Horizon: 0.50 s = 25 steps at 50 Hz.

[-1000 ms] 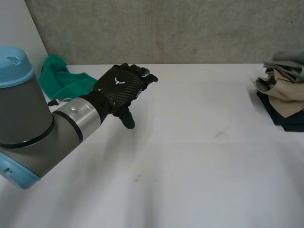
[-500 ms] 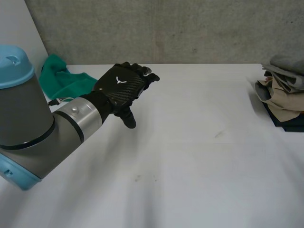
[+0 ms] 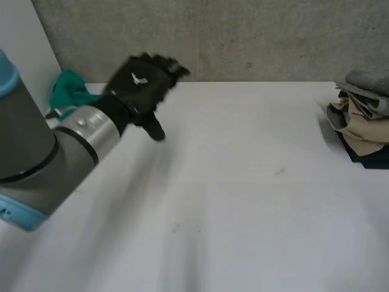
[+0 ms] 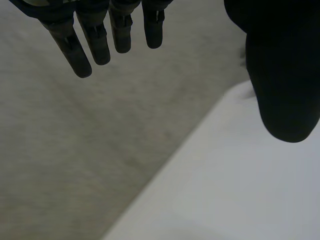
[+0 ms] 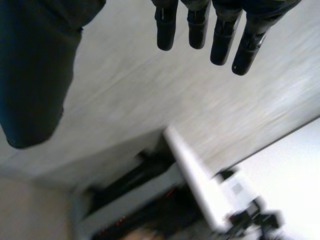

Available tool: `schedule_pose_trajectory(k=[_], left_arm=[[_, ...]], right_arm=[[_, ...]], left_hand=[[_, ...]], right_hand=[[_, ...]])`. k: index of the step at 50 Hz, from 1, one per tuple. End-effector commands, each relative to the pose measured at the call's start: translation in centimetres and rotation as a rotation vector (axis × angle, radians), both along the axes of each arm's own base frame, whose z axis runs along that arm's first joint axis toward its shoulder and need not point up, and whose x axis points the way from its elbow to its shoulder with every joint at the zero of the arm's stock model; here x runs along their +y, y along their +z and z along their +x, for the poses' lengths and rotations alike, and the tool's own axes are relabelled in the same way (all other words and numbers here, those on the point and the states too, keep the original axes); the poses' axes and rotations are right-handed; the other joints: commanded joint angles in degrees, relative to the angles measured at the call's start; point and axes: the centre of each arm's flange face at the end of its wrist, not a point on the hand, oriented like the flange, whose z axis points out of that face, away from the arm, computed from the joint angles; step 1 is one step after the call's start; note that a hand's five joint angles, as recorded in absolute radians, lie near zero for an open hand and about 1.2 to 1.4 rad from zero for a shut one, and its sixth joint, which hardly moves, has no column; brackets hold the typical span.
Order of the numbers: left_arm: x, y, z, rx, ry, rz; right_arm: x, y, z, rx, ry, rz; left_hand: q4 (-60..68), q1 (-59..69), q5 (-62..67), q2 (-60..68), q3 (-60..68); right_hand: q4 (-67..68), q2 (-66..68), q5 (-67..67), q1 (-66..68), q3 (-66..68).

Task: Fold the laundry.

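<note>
White table (image 3: 243, 201) is holding green cloth (image 3: 65, 90) and a laundry pile (image 3: 364, 118) well apart; left hand (image 3: 141, 85) and right hand (image 5: 220, 35) are hovering, fingers straight, spread, empty.

My left robot hand (image 3: 143, 82) and its arm (image 3: 61, 146) covered much of the green cloth (image 3: 70, 88) at the bench's (image 3: 243, 182) far corner, so I could not tell its shape. The pile of clothes (image 3: 363, 118) on the opposite side ran off the view's edge, and I could not count its pieces. At each wrist my palm was cut off. Past the right robot hand (image 5: 35, 70), dark shapes (image 5: 150, 200) were too indistinct to name.
</note>
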Motion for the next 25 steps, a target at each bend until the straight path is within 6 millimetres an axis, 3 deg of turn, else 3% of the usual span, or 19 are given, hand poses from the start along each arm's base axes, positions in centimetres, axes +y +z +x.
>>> schedule_pose_trajectory(k=[1, 2, 3, 6, 7, 8, 10, 11, 13, 15, 21, 25], left_arm=[[-4.4, 3.6, 2.7, 0.097, 0.182, -0.189], [-4.9, 3.8, 3.0, 0.101, 0.195, -0.203], [-5.6, 3.9, 3.4, 0.102, 0.210, -0.213], [-8.0, 4.0, 5.0, 0.097, 0.269, -0.230], [-8.8, 3.7, 5.5, 0.092, 0.287, -0.225], [-10.9, 2.7, 6.7, 0.077, 0.330, -0.209], [-12.9, 1.8, 8.1, 0.063, 0.372, -0.194], [-14.8, 0.8, 9.8, 0.048, 0.412, -0.179], [-16.8, -0.2, 11.8, 0.033, 0.441, -0.160], [-19.2, -2.7, 13.5, 0.003, 0.431, -0.107], [-23.6, -8.7, 15.2, -0.102, 0.358, -0.022], [-25.7, -11.9, 16.5, -0.157, 0.360, 0.008]], right_arm=[[1.9, 8.3, 11.6, 0.010, 0.355, -0.379], [2.2, 8.6, 13.5, 0.005, 0.422, -0.396], [2.8, 8.5, 16.9, -0.020, 0.549, -0.403], [4.1, 7.3, 22.4, -0.052, 0.739, -0.373], [5.3, 5.7, 26.1, -0.077, 0.859, -0.322], [6.0, 5.0, 27.9, -0.087, 0.918, -0.296], [7.5, 3.3, 30.9, -0.106, 1.009, -0.241], [8.9, 1.5, 33.2, -0.120, 1.078, -0.179], [10.3, -0.3, 34.8, -0.124, 1.112, -0.116], [12.2, -3.1, 36.6, -0.106, 1.149, -0.016], [16.4, -9.7, 40.2, -0.027, 1.208, 0.244], [17.6, -12.3, 40.6, -0.021, 1.163, 0.340]], left_hand=[[1.6, 2.1, 0.5, 1.5, 1.0], [1.6, 2.1, 0.5, 1.5, 1.0], [1.6, 2.1, 0.5, 1.5, 1.0], [2.0, 2.4, 0.8, 1.8, 1.4], [2.0, 2.4, 0.8, 1.8, 1.4], [2.1, 2.6, 1.0, 2.0, 1.5], [2.6, 3.1, 1.5, 2.5, 2.0], [3.5, 3.9, 2.3, 3.3, 2.9], [3.8, 4.3, 2.7, 3.7, 3.2], [4.1, 4.6, 3.0, 4.0, 3.6], [6.2, 6.6, 5.0, 6.0, 5.6], [6.2, 6.6, 5.0, 6.0, 5.6]], right_hand=[[-3.5, -2.8, -3.6, -2.2, -2.4], [-3.5, -2.8, -3.6, -2.2, -2.4], [-3.5, -2.8, -3.6, -2.2, -2.4], [-3.5, -2.8, -3.6, -2.2, -2.4], [-3.5, -2.8, -3.6, -2.2, -2.4], [-3.5, -2.8, -3.6, -2.2, -2.4], [-3.5, -2.8, -3.6, -2.2, -2.4], [-3.5, -2.8, -3.6, -2.2, -2.4], [-3.5, -2.8, -3.6, -2.2, -2.4], [-3.5, -2.8, -3.6, -2.2, -2.4], [-3.5, -2.8, -3.6, -2.2, -2.4], [-3.5, -2.8, -3.6, -2.2, -2.4]])
